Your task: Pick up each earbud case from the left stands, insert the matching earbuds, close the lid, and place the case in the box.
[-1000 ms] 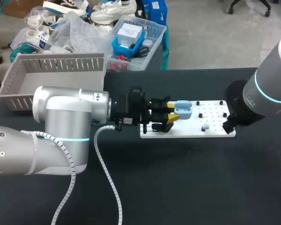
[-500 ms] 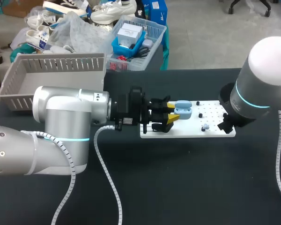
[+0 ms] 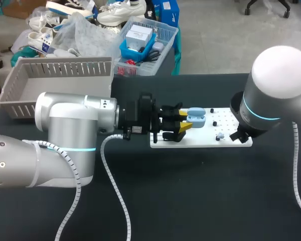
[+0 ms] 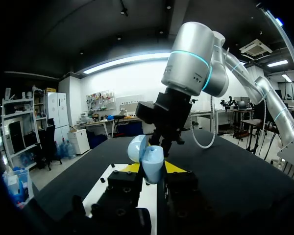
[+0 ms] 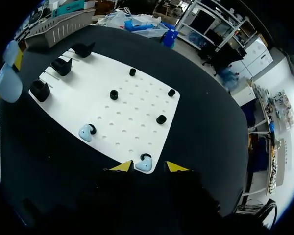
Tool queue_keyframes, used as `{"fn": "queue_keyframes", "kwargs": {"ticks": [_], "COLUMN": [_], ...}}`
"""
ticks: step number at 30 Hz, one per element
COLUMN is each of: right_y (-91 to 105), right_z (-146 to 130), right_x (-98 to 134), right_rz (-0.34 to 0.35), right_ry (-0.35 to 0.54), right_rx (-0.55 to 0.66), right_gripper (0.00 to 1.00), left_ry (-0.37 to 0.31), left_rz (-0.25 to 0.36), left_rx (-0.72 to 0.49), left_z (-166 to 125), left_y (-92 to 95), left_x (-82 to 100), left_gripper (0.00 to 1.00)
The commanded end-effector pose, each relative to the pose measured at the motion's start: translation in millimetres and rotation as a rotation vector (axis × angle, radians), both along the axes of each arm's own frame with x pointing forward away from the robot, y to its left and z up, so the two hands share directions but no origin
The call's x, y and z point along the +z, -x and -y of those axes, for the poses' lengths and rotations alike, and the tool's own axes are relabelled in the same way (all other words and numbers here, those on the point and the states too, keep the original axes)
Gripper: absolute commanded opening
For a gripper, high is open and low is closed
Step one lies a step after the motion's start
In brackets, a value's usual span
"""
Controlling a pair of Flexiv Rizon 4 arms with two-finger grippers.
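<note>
While my left gripper (image 4: pixel 153 168) is clamping the open pale-blue earbud case (image 4: pixel 148 157) between both yellow tips above the white board (image 3: pixel 200 140), my right gripper (image 5: pixel 148 167) is hovering with fingers parted, one blue earbud (image 5: pixel 143 163) showing between them at the board's edge; a second earbud (image 5: pixel 86 132) is lying against a black peg (image 5: pixel 92 128).

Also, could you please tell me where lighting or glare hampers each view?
Head view: even light, one bright highlight on the right arm. Left wrist view: lights behind leave the left end effector nearly black; the earbud case it holds reads clearly. Right wrist view: the white board is well lit, the right end effector dark save its yellow tips.
</note>
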State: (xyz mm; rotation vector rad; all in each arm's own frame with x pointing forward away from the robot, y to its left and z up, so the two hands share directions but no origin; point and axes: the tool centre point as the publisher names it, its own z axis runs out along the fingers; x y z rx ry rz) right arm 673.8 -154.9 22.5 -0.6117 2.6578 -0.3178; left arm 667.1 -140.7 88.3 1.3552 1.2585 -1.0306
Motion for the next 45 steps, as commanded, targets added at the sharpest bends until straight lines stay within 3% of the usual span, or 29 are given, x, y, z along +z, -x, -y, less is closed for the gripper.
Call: {"fn": "queue_keyframes", "kwargs": {"ticks": [1,16,25,32,38,45], "right_y": [-1.4,-1.6,-2.6,-3.7,-4.5,-3.9], "right_z": [-1.6,-1.9,-1.5,-1.7,-2.1,-3.7], "right_x": [-3.7,-5.9,-7.1,-7.5,-8.0,-4.1], "right_rz": [0.005,0.002,0.001,0.003,0.002,0.003], "right_ry": [0.005,0.011,0.012,0.012,0.012,0.013], "right_rx": [-0.001,0.01,0.009,0.01,0.012,0.015], "right_gripper": [0.37,0.34,0.24,0.24,0.0,0.0], "left_ry": [0.0,0.0,0.0,0.0,0.0,0.0], "left_rz": [0.0,0.0,0.0,0.0,0.0,0.0], "left_rx": [-0.001,-0.001,-0.001,-0.001,-0.001,-0.001], "left_z": [0.2,0.2,0.2,0.2,0.2,0.2], "left_y": [-0.5,-0.5,-0.5,-0.5,-0.5,-0.5], "left_x": [-0.3,-0.3,-0.3,-0.3,-0.3,-0.3], "left_gripper": [0.0,0.0,0.0,0.0,0.0,0.0]}}
